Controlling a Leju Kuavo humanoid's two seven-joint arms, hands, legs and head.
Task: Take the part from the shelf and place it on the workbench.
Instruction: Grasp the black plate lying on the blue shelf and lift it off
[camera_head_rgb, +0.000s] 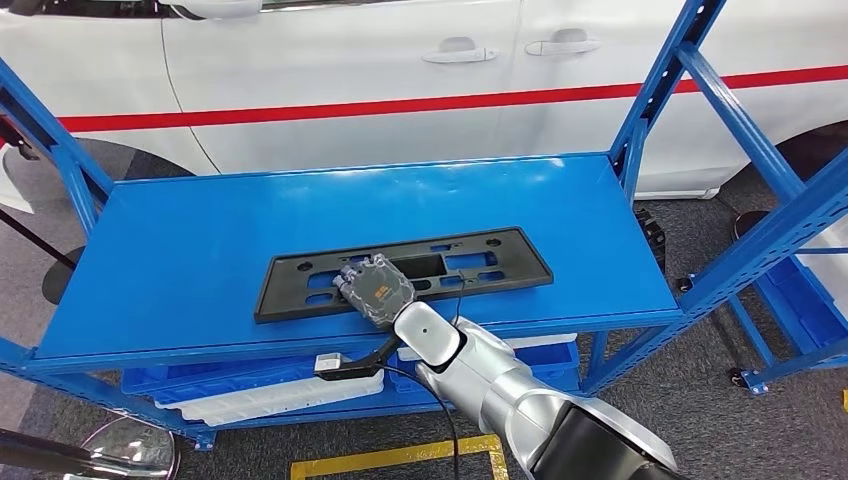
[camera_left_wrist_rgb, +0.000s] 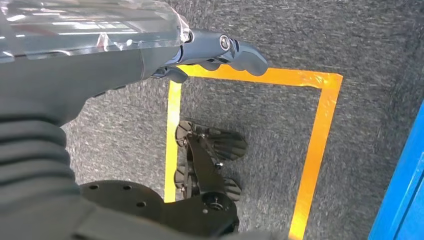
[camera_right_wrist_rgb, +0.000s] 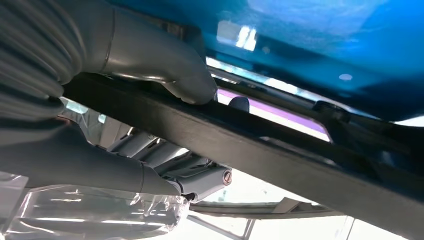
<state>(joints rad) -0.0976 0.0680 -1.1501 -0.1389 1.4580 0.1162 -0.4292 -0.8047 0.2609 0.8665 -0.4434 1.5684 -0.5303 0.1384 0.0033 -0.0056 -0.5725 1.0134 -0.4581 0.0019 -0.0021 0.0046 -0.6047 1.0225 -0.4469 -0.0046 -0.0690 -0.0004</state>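
The part, a long black plate frame (camera_head_rgb: 480, 255) with cut-outs, is held up off the blue shelf board (camera_head_rgb: 200, 250), near its front edge. My right hand (camera_head_rgb: 375, 288) sits on the frame's near long edge, left of its middle. In the right wrist view the grey thumb (camera_right_wrist_rgb: 165, 70) presses one face of the black frame (camera_right_wrist_rgb: 280, 155) and the darker fingers (camera_right_wrist_rgb: 200, 180) lie against the other face, so the hand grips that edge. My left hand (camera_left_wrist_rgb: 150, 55) hangs over the carpet and holds nothing, its fingers loosely extended.
Blue shelf uprights (camera_head_rgb: 760, 230) slant up at the right and left. White trays (camera_head_rgb: 260, 395) lie on the lower shelf. A white car (camera_head_rgb: 400, 70) with a red stripe stands behind the shelf. Yellow floor tape (camera_left_wrist_rgb: 320, 130) marks a box on the grey carpet.
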